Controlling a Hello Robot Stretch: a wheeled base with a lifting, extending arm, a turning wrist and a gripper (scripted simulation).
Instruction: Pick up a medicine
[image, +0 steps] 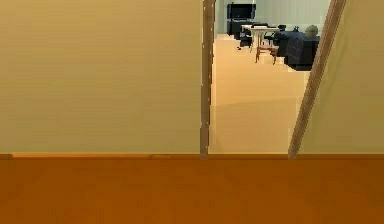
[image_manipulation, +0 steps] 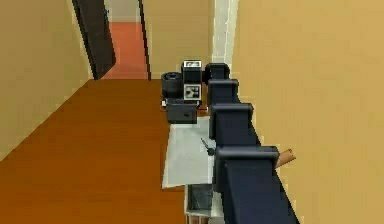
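dark square arm (image_manipulation: 235, 130) reaching far over smooth brown wood floor (image_manipulation: 100, 140), dark gripper (image_manipulation: 168, 88) at its end. cannot tell if holding anything. ahead, plain tan wall (image: 100, 75), wood-framed doorway (image: 207, 80) on right, chair (image: 266, 45) far beyond.

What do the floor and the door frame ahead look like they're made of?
The floor looks like smooth wood or laminate: even orange-brown, no visible grain. The door frame looks like matte wood, a plain brown strip, though painted trim is possible.
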